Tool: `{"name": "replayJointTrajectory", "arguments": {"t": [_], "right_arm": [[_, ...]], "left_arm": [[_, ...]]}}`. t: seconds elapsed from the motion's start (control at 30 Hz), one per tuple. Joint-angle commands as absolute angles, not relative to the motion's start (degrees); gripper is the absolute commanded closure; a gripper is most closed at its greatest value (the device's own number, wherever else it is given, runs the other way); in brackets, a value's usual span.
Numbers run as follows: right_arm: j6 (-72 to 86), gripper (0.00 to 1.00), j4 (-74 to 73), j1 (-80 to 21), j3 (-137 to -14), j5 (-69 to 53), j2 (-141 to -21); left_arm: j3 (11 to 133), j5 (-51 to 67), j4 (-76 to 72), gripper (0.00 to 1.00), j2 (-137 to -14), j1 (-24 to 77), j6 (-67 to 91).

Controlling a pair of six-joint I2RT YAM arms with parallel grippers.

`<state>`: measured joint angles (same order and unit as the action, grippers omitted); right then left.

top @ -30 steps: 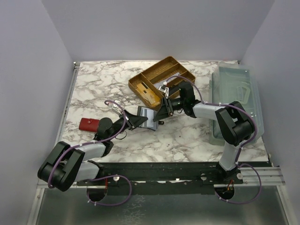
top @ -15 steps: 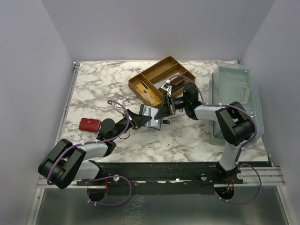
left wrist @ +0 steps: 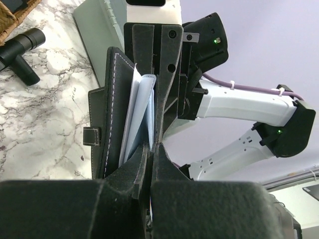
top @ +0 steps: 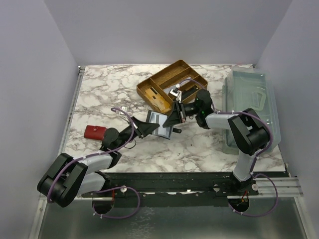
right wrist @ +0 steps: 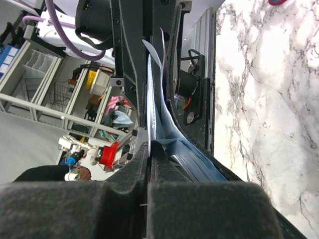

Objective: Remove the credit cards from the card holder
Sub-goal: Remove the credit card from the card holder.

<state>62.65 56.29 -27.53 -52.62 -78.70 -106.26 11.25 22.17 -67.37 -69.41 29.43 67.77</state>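
Observation:
The card holder [top: 158, 124] is black leather with white stitching and is held off the table between my two grippers. In the left wrist view the holder [left wrist: 110, 114] stands open on edge with pale grey-blue credit cards [left wrist: 137, 112] fanned inside it. My left gripper [left wrist: 152, 149] is shut on one leaf of the holder. My right gripper [right wrist: 149, 147] is shut on the edge of one thin pale credit card [right wrist: 152, 99], which still sits in the holder [right wrist: 175, 64]. In the top view the left gripper [top: 148, 128] and the right gripper [top: 172, 121] face each other across the holder.
A golden-brown divided tray [top: 172, 84] stands just behind the grippers. A red pouch [top: 94, 132] lies at the left. A clear plastic bin [top: 251, 107] runs along the right edge. A small black T-shaped object [left wrist: 22, 50] lies on the marble below the holder.
Both grippers and the holder between them have shifted slightly and risen from the table. The left forearm has swung a little to the left.

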Motion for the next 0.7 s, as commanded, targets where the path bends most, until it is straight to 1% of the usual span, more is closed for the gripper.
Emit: {"name": "replayJointTrajectory", "arguments": {"t": [0.0, 0.27, 0.37, 0.43, 0.5, 0.6, 0.67], "right_arm": [[64.85, 1.00, 61.22, -26.54, -51.28, -82.36, -104.68], [66.72, 1.00, 63.88, -26.54, -50.77, -82.36, -104.90], [67.51, 1.00, 64.83, -26.47, -50.61, -82.35, -105.07], [68.16, 1.00, 65.83, -26.40, -50.46, -82.34, -105.25], [68.21, 1.00, 66.00, -26.45, -50.49, -82.35, -105.29], [68.21, 1.00, 66.01, -26.37, -50.50, -82.44, -105.45], [68.20, 1.00, 66.01, -26.37, -50.47, -82.53, -105.47]], "left_arm": [[9.43, 21.72, -71.49, 1.00, -66.13, 25.42, 69.46], [8.20, 23.36, -75.38, 1.00, -65.78, 23.75, 71.95], [8.00, 23.67, -77.23, 0.93, -66.28, 23.65, 72.81], [7.91, 23.85, -78.27, 0.91, -66.75, 23.48, 73.56], [7.99, 24.35, -79.29, 0.92, -67.43, 23.10, 74.32], [8.25, 25.37, -80.82, 1.00, -68.54, 22.57, 75.60], [8.42, 26.01, -81.71, 1.00, -69.24, 22.36, 75.86]]}}
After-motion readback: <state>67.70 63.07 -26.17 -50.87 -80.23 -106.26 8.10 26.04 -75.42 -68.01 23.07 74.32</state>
